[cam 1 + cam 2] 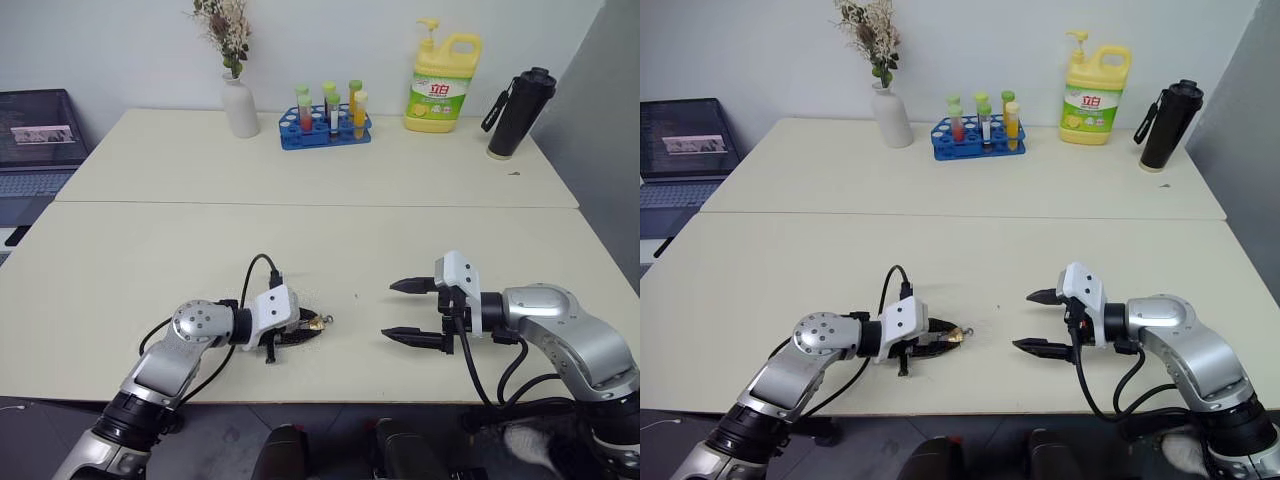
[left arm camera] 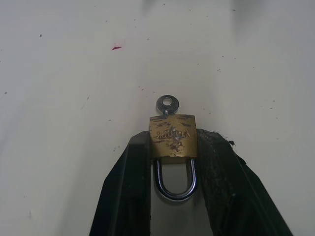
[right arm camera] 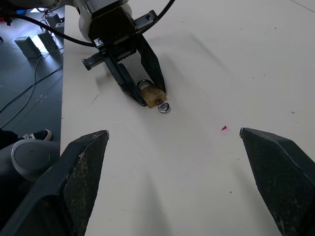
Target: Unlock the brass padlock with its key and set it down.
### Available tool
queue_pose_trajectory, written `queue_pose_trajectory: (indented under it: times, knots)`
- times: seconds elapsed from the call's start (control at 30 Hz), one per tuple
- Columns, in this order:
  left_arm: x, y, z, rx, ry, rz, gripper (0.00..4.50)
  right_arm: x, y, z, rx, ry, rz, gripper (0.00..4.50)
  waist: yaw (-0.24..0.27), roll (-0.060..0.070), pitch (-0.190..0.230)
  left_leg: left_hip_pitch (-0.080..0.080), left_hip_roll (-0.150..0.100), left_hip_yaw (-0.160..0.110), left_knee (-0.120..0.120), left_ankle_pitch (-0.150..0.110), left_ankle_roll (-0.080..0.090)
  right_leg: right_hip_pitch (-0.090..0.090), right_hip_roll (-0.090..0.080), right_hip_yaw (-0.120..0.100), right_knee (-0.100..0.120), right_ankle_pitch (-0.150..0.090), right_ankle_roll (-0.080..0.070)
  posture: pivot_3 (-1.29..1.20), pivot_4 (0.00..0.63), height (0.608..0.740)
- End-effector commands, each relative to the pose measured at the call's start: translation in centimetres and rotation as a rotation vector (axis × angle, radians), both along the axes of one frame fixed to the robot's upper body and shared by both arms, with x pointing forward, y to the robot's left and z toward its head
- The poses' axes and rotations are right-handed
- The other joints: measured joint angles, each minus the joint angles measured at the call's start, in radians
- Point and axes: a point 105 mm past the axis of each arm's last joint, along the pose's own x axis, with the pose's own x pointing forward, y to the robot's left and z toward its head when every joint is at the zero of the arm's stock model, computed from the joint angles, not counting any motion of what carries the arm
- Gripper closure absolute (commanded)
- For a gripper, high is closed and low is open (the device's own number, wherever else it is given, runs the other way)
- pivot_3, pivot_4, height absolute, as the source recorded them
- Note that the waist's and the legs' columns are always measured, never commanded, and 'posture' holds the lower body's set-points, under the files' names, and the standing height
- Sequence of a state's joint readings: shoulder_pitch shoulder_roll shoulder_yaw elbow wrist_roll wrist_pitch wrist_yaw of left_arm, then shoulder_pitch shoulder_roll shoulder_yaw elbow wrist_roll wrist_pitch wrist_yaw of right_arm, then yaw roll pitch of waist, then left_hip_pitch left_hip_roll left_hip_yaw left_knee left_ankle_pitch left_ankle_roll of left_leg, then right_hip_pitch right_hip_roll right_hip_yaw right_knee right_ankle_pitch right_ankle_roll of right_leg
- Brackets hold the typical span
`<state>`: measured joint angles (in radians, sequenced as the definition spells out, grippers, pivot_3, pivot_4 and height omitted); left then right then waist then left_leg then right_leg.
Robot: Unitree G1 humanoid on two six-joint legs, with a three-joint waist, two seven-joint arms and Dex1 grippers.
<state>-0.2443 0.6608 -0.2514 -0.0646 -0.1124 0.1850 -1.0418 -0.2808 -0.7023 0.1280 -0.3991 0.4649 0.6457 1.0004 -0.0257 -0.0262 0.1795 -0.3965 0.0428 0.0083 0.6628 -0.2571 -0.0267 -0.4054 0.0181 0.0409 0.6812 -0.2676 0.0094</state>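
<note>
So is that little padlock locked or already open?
It looks locked: in the left wrist view both legs of the shackle run into the brass padlock, with the key in its other end.

Two cream tables (image 1: pixel 150 260) are standing edge to edge. Along the far table's back edge are sitting a white vase (image 1: pixel 240 107) holding dried flowers, a blue rack of test tubes (image 1: pixel 326 128), a yellow detergent bottle (image 1: pixel 441 85) and a black flask (image 1: pixel 520 113). A laptop (image 1: pixel 35 140) is showing at far left.
</note>
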Motion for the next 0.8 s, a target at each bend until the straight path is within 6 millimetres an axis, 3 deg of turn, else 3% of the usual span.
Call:
queue_pose_trajectory:
  times: [0.03,0.23,0.57,0.67,0.8]
  knots:
    - [0.2,0.6,-1.6,0.044,0.049,0.043,3.54,-0.1,0.1,1.6,0.018,-0.058,0.008,0.0,0.0,0.0,0.0,0.0,0.0,0.0,0.0,0.0,0.0,0.0,0.0,0.0,0.0,0.0,0.0,0.0,0.15,0.74]
    - [0.2,0.3,-1.3,0.026,0.023,0.037,3.54,0.1,0.1,1.7,0.009,-0.087,0.004,0.0,0.002,0.0,0.0,0.0,-0.001,0.0,0.0,0.0,0.0,0.0,0.0,0.0,0.0,0.0,0.0,0.0,0.15,0.74]
    - [0.4,-1.3,2.1,0.021,-0.255,-0.129,3.54,1.2,-0.7,2.8,0.04,-0.208,-0.049,0.0,0.002,0.0,0.0,-0.002,0.0,0.0,0.0,0.0,0.0,-0.001,0.0,0.0,-0.001,0.0,0.001,0.0,0.15,0.74]
    - [1.3,-3.0,6.0,-0.045,-0.51,-0.192,3.54,1.3,-1.6,2.7,0.039,-0.201,-0.085,0.0,0.006,0.0,0.0,-0.002,0.0,0.0,0.0,0.0,0.0,-0.001,0.0,0.0,-0.001,0.0,0.001,0.0,0.15,0.74]
    - [1.2,-4.1,8.3,-0.043,-0.739,-0.288,3.54,0.7,-1.5,3.1,0.073,-0.125,-0.074,0.0,0.01,0.0,0.0,-0.002,-0.001,0.001,0.0,0.0,0.0,-0.001,0.0,0.001,-0.001,0.001,0.001,0.0,0.15,0.74]
